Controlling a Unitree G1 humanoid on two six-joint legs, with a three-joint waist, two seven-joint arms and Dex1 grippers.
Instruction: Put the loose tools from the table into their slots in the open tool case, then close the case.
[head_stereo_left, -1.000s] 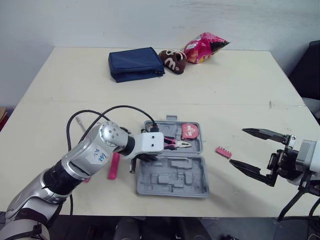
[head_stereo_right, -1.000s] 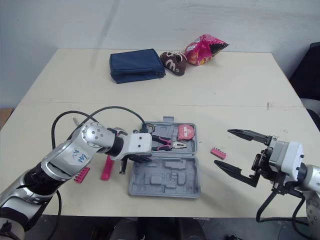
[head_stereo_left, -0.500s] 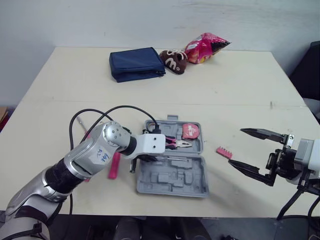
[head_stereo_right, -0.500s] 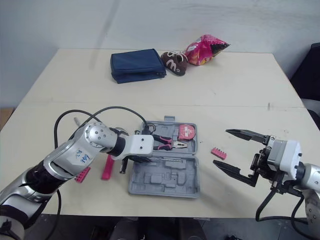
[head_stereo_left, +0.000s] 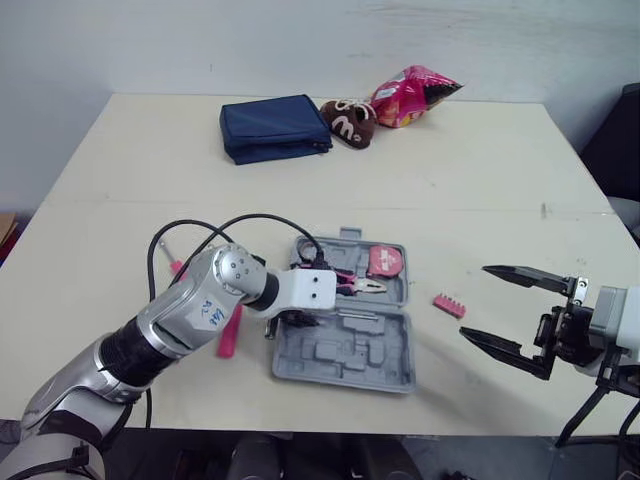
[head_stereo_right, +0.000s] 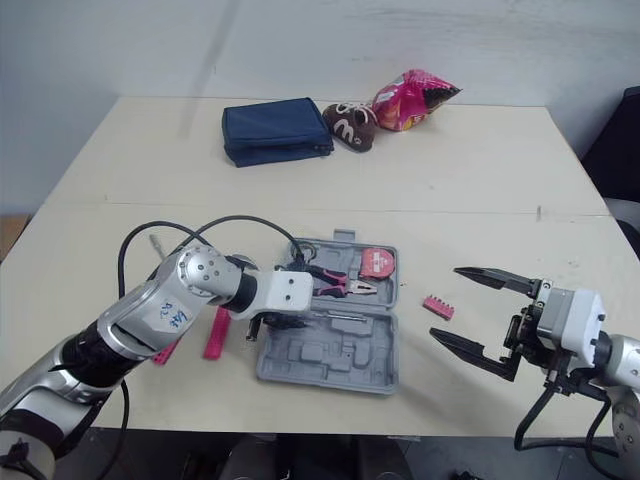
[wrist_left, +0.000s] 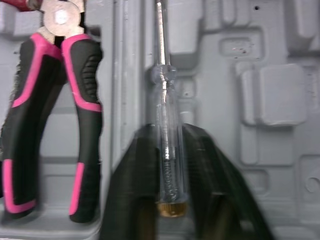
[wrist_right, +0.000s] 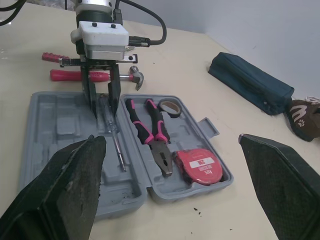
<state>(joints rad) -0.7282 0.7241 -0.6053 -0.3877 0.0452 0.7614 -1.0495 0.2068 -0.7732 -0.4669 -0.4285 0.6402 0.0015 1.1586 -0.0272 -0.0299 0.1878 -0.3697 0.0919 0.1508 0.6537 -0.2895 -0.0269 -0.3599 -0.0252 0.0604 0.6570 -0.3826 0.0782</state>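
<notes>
Two grippers: left gripper slightly open around the screwdriver; right gripper spread wide, near the table's right edge.
One tool case: open, by the front edge.
Inside: screwdriver, one pliers, one tape measure.
Loose: one bit strip, right of case.

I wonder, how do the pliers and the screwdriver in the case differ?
The pliers have black-and-pink handles; the screwdriver has a clear handle and thin shaft. The pliers lie free beside the tape measure; the screwdriver is between the left gripper's parted fingers. Both lie in the open case.

Screwdriver in open grey case
</notes>
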